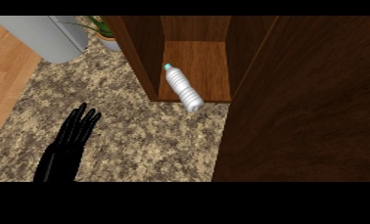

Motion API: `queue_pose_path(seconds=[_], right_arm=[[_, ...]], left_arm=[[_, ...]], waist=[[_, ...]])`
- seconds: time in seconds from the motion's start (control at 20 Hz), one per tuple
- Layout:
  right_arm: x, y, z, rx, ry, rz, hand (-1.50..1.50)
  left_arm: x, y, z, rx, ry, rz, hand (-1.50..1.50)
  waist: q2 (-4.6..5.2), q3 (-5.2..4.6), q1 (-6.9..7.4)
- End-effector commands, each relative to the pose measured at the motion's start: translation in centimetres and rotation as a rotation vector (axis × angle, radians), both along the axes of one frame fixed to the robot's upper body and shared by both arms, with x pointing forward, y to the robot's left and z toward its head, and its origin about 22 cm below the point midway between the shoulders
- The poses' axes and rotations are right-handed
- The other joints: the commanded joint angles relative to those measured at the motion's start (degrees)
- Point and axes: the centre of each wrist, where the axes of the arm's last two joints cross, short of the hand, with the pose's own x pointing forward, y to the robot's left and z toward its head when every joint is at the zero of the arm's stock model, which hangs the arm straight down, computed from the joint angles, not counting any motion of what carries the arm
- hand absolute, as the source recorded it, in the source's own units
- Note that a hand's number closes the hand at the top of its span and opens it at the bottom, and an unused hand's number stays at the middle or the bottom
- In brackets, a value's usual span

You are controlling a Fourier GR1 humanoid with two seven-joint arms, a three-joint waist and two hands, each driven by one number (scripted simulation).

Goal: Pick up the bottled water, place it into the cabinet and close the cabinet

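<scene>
The tall dark-brown wooden cabinet [142, 56] stands open at the far side of the speckled granite surface [145, 135], and its wide door [303, 110] on the right hides everything behind it; the right robot hand shows nowhere. The clear ribbed plastic water bottle [182, 87] lies on its side across the cabinet's front lip, teal cap inward. It looks light, slippery and apt to roll, so its ribbed middle seems the best hold. The black left robot hand [76, 127] rests near left, fingers straight, slightly spread, holding nothing.
</scene>
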Motion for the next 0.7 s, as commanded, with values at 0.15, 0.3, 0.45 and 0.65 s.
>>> queue_pose_path(seconds=[0.15, 0.3, 0.45, 0.65], right_arm=[[-3.8, 4.2, 4.0, -0.085, -0.144, 0.061, 1.5], [-2.5, 6.2, 4.1, -0.057, -0.159, 0.126, 1.5], [-1.8, 8.1, 4.0, -0.061, -0.144, 0.174, 1.5], [-0.2, 11.0, 4.0, -0.058, -0.144, 0.201, 1.5]], left_arm=[[-2.5, 4.2, 2.5, 0.077, -0.041, 0.014, -1.5], [-2.0, 4.7, 3.3, 0.084, -0.055, -0.02, -1.5], [-2.1, 5.5, 4.2, 0.069, -0.048, -0.016, -1.5], [-3.4, 5.5, 4.6, 0.073, -0.035, -0.012, -1.5]], waist=[[-0.58, -0.13, 0.26], [-0.23, -0.24, -0.02], [-0.38, -0.28, -0.12], [-0.65, -0.31, 0.57]])
